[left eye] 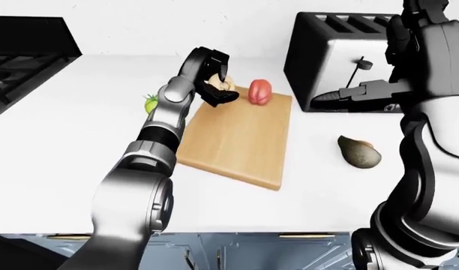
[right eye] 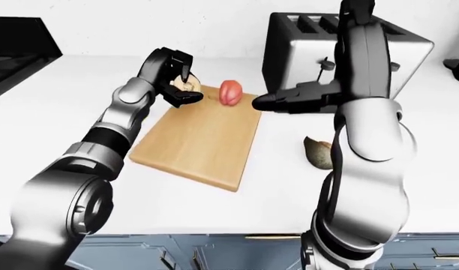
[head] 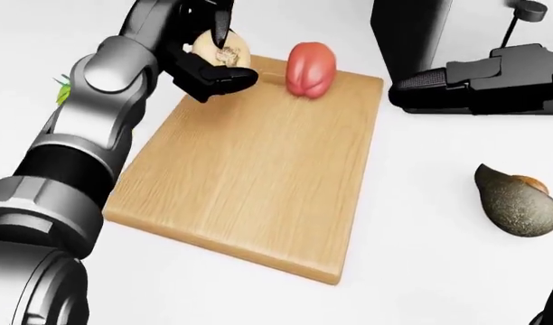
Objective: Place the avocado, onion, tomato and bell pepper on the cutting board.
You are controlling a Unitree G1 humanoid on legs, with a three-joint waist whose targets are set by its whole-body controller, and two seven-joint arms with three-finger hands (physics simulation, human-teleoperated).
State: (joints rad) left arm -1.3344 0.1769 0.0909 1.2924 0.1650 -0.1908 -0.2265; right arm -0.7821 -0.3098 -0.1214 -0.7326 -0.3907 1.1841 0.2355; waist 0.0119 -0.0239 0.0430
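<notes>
The wooden cutting board lies on the white counter. A red lobed vegetable, bell pepper by its shape, stands on the board's top edge. My left hand is shut on the pale onion and holds it over the board's top left corner, just left of the red vegetable. My right hand is open with its fingers stretched out flat. It hovers right of the board, before the toaster, holding nothing. The dark halved avocado lies on the counter right of the board. A green round vegetable sits left of the board, partly hidden by my left arm.
A dark toaster stands at the upper right behind my right hand. A black stove fills the upper left of the left-eye view. White counter runs around the board, with blue cabinet fronts below its near edge.
</notes>
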